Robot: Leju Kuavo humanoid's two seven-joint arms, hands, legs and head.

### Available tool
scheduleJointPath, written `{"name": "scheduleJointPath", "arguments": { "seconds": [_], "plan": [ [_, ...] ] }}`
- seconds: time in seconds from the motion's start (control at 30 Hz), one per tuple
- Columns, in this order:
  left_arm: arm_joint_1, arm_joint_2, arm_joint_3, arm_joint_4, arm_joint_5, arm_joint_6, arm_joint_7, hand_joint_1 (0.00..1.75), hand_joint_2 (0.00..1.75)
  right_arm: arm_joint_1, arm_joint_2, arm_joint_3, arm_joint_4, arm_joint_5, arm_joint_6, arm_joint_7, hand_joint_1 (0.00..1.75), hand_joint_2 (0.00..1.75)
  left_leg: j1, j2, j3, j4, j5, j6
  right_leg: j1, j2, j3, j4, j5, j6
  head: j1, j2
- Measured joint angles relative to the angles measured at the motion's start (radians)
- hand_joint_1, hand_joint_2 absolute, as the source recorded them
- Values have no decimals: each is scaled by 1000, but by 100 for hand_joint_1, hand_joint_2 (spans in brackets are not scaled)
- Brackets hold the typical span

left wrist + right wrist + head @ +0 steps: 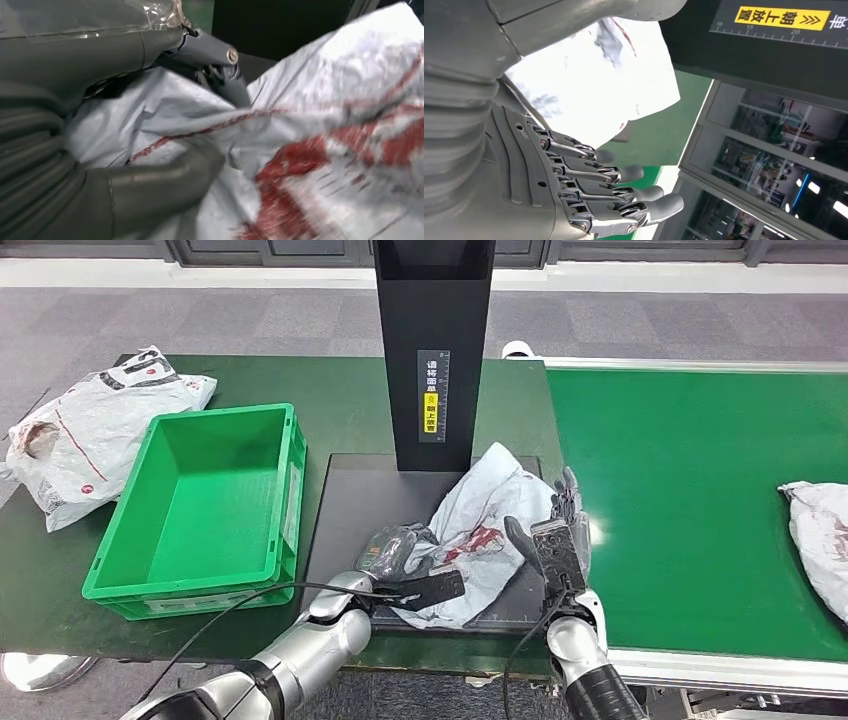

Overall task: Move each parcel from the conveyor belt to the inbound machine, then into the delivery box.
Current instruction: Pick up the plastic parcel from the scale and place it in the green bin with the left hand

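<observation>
Left hand point(392, 552) grips the near edge of a crumpled white parcel point(482, 530) with red print, its thumb point(165, 182) pressed into the plastic in the left wrist view. That parcel lies on the dark base plate point(355, 502) of the inbound machine, just in front of the black upright post point(432, 350) with its small yellow label. On the parcel's other side stands the right hand point(558, 540), fingers point(624, 192) straight and apart, holding nothing; it seems to touch the bag's edge, though the head view does not settle that. To the left of the plate, on the green tabletop point(340, 390), sits an open green box point(205, 510) with nothing visible inside. Beyond the box, near the tabletop's far left corner, another white bag point(95, 430) with red markings lies partly over the edge. On the right, the bright green conveyor belt point(680, 480) carries one more white parcel point(820, 540), lying at the picture's right border, well apart from the right hand.
</observation>
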Motion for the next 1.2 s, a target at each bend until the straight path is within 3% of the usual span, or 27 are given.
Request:
{"name": "scheduleJointPath", "arguments": {
  "seconds": [0.27, 0.57, 0.77, 0.9, 1.0, 1.2],
  "plan": [
    [-10, 1, -6, 12, -6, 20, 9, 175, 175, 6, 0, 0, -5, 8, 1, 6, 0, 175, 0, 0, 2, 0, 0, 0, 0, 0, 2, 0, -1, -1, 0, 0],
    [-3, 39, 70, -42, 23, 242, -2, 175, 175, 48, 0, -17, -46, 34, -2, 12, 0, 175, 0, 2, 1, 0, 1, -1, 1, 2, -1, 0, 0, -1, 0, 0],
    [36, 119, 231, -287, -41, 401, 21, 175, 175, 67, 0, -43, -71, 38, -22, 10, 0, 175, 1, 2, -2, 0, 2, -4, 2, 5, -5, 1, 0, -2, 0, 0],
    [81, 187, 409, -507, -179, 411, 53, 175, 175, 82, -1, -76, -84, 40, -36, 4, 0, 175, 1, 5, -3, 0, 1, -5, 2, 8, -7, 1, 0, -3, 0, 0],
    [112, 228, 535, -621, -184, 412, 37, 175, 175, 99, -1, -98, -94, 49, -37, 4, 0, 175, 1, 7, -3, -1, 0, -6, 2, 9, -8, 1, 0, -3, 0, 0],
    [156, 262, 677, -749, -254, 413, 29, 175, 175, 111, -1, -118, -104, 58, -37, 4, 0, 175, 2, 4, -5, -1, 0, -6, 3, 6, -7, 1, -1, -4, 0, 0]
  ]
}}
